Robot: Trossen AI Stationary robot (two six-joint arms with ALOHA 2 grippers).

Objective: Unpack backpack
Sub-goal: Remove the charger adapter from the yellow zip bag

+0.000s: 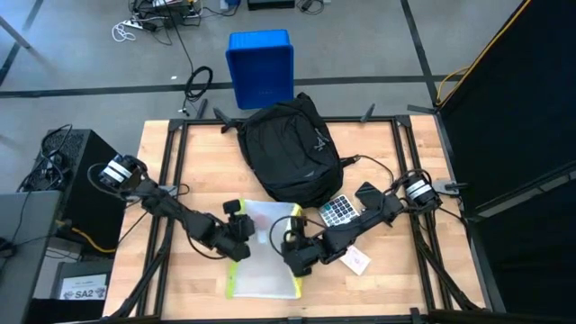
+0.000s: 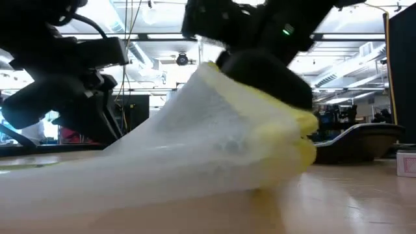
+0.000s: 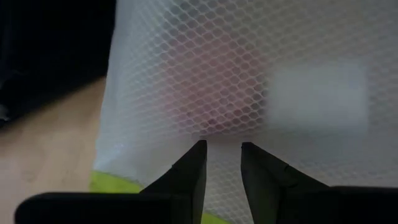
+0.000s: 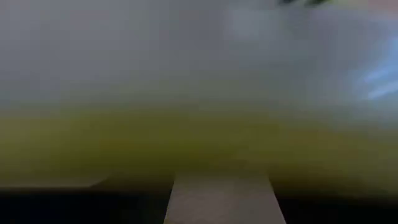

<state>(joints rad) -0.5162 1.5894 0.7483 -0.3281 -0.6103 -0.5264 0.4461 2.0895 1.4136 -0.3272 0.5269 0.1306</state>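
Now the wooden tabletop (image 1: 171, 279) carries several things, and the backpack (image 1: 288, 148) lies at its far middle, its long axis running from the far edge toward the robot. Just on the robot's side of the backpack lies a white mesh pouch (image 1: 263, 252) with yellow-green trim, its long axis in line with the backpack's. A calculator (image 1: 339, 211) sits just beside the backpack's near right corner, and a small white card (image 1: 357, 261) lies nearer the robot than that.

Both tools flank the pouch. The left tool (image 1: 239, 245) is at its left edge, fingers (image 3: 193, 171) a narrow gap apart above the mesh. The right tool (image 1: 295, 255) is at the right edge, which stands raised off the wood; its fingers cannot be made out. Open wood lies left of the pouch.
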